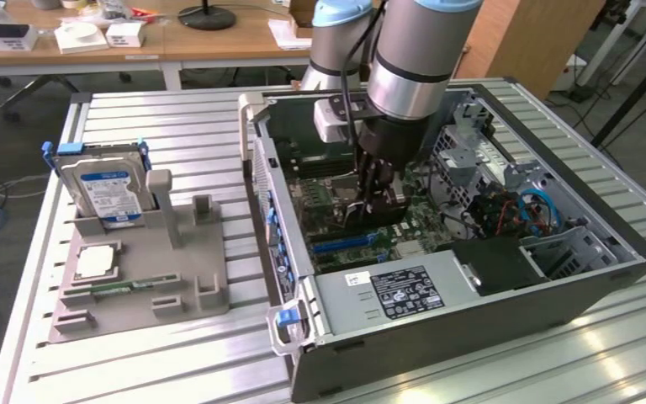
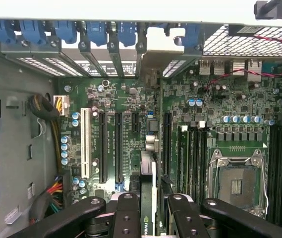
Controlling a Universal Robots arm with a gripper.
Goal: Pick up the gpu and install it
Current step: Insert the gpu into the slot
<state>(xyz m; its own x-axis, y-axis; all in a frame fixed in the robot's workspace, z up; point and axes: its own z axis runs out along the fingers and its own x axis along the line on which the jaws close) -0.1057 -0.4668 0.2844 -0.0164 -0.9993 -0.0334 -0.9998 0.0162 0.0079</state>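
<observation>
Open computer case (image 1: 458, 349): gpu (image 2: 149, 186) upright in firm grasp of end effector (image 2: 150, 203), above motherboard (image 2: 220, 101).

- motherboard (image 2: 131, 106): green, black slots, one white slot (image 2: 85, 144)
- gpu (image 1: 382, 212): black face (small green logo on its edge, wrist view)
- gripper (image 2: 153, 201): black
- hard drive (image 1: 101, 189): silver, blue-white label
- case (image 1: 469, 337): dark grey, blue clips (image 2: 96, 30)
- holder tray (image 1: 194, 282): plain grey
- table (image 1: 132, 114): silver, ribbed stripes

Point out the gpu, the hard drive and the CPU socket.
gpu (image 2: 149, 198), wrist view, on its thin edge.
hard drive (image 1: 108, 195), exterior view, on its blue-white label.
CPU socket (image 2: 238, 186), wrist view, on its middle contact field.
</observation>
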